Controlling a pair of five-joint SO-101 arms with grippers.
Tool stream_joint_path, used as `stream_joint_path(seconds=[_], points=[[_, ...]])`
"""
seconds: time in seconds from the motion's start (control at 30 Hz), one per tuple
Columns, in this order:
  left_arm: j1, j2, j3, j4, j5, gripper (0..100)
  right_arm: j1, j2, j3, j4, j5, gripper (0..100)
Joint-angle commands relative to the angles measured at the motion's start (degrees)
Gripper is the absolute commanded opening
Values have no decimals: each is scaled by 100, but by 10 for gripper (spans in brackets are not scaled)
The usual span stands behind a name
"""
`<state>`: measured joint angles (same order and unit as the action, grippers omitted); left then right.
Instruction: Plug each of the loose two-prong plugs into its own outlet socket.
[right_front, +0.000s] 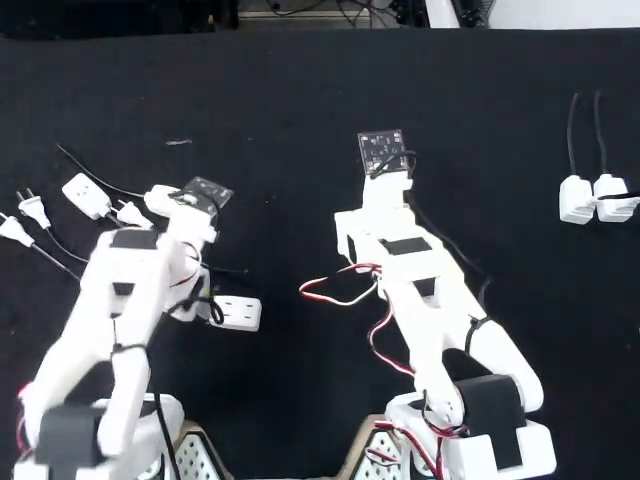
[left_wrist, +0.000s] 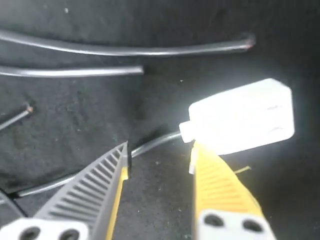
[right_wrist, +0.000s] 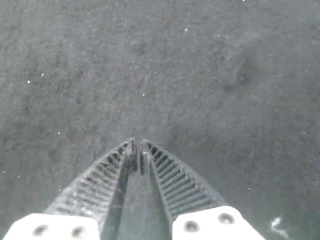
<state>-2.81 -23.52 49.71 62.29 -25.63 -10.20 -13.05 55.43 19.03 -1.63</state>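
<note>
Here, left gripper (left_wrist: 158, 147) half open beside white outlet socket (left_wrist: 240, 120).

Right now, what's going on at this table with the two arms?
The left claw is open beside a white corded block on the black cloth, gripping nothing. The right claw is shut over bare cloth. Two-prong plugs lie loose near the cloth's left edge, not yet plugged in.

Lab bench: black cloth (right_front: 300, 90), cables (right_front: 352, 12)

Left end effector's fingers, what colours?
One grey finger, one yellow finger; clearest in the left wrist view.
</note>
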Motion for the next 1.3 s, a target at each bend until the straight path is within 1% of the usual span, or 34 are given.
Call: stream_joint_path(seconds=[0.0, 0.07, 0.17, 0.27, 0.4, 0.57, 0.8, 1.0, 1.27], points=[[-154, -888, -57, 158, 167, 205, 62, -13, -154, -141, -44, 11], [-558, -1125, -321, 466, 176, 206, 62, -13, -154, -141, -44, 11], [-1516, -1284, -901, 870, 158, 206, 62, -13, -154, -132, -44, 11], [-2492, -1187, -1508, 976, 158, 206, 53, -13, -154, -132, -44, 11], [-3204, -589, -2114, 1002, 176, 206, 53, -13, -154, -132, -53, 11], [-3574, 598, -2738, 967, 237, 206, 53, -13, -154, -114, -53, 11], [-3890, 2426, -4207, 985, 1160, 206, 53, -13, -145, -105, -53, 11], [-4242, 3631, -5613, 958, 1873, 206, 53, -13, -145, -114, -53, 11], [-4470, 5178, -7116, 958, 2523, 206, 53, -13, -145, -123, -53, 11]])
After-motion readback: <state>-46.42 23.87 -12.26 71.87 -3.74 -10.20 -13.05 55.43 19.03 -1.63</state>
